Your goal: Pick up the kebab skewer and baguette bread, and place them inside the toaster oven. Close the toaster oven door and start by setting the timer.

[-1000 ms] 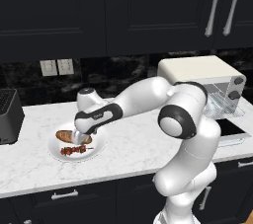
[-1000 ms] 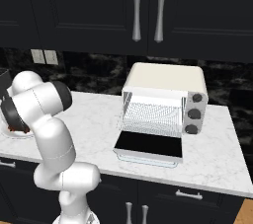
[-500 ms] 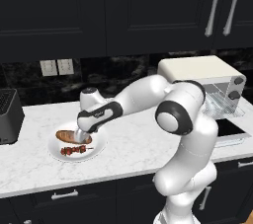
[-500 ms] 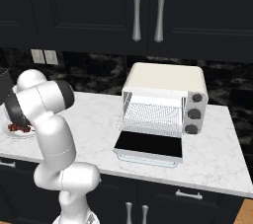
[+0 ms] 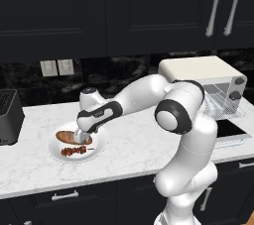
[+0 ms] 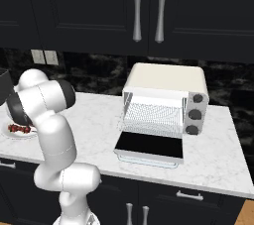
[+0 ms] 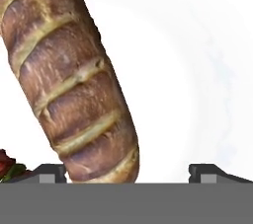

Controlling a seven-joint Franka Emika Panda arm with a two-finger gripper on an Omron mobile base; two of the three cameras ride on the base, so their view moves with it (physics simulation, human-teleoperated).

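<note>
At inspection the pincer point(image 7: 127, 171) stood wide open and empty, lowered over the white plate point(image 5: 54, 150) at the left of the marble bench point(image 5: 134, 144). In the hand view its two dark fingertips point(image 7: 47, 172) flanked the near end of the baguette bread point(image 7: 69, 80), one tip just beside the loaf and the other well clear of it; contact with the loaf could not be determined. The baguette bread lay flat on the plate, with the kebab skewer point(image 5: 73, 151) just beside it on the side nearer the bench's front edge. The toaster oven point(image 6: 166, 97) sat at the right of the bench, well apart from the plate. The toaster oven door point(image 6: 150, 145) was folded down flat, exposing the wire rack point(image 6: 153, 116). A black slot toaster point(image 5: 9, 116) stood at the far left end of the bench.
</note>
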